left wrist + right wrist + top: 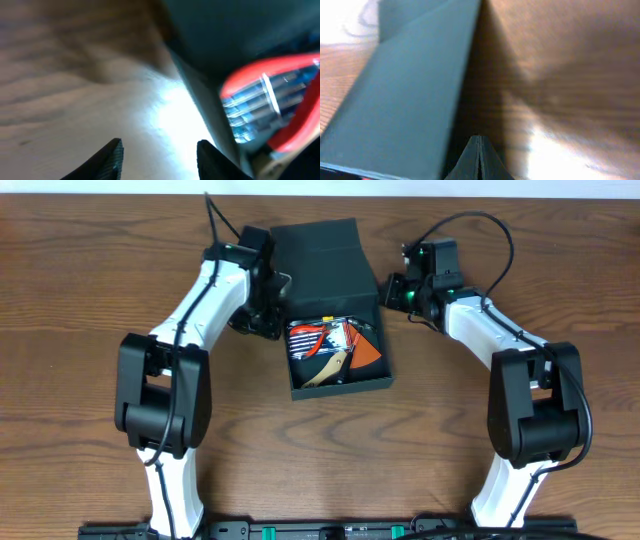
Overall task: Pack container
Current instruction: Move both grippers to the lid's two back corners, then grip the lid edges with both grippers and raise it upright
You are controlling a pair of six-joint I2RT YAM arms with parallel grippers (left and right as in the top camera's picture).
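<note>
Now the container (pixel 345 386) is seen mid-table, flap lid (pixel 320 260) raised rearward; its left wall lies just beside the left gripper (pixel 159 150), spread and empty, while the right gripper (pixel 480 144), pressed together, is held beside the flap.

Legible text, entry for you: none readable in any view; the container (pixel 318 260) shows you plain dark faces, no label or brand; the red-handled tool (pixel 318 340) and the clear pack beside it (pixel 255 107) bear markings you cannot make out (too small from overhead, blurred in the left wrist view); the table (pixel 90 240) gives you bare wood grain only.
</note>
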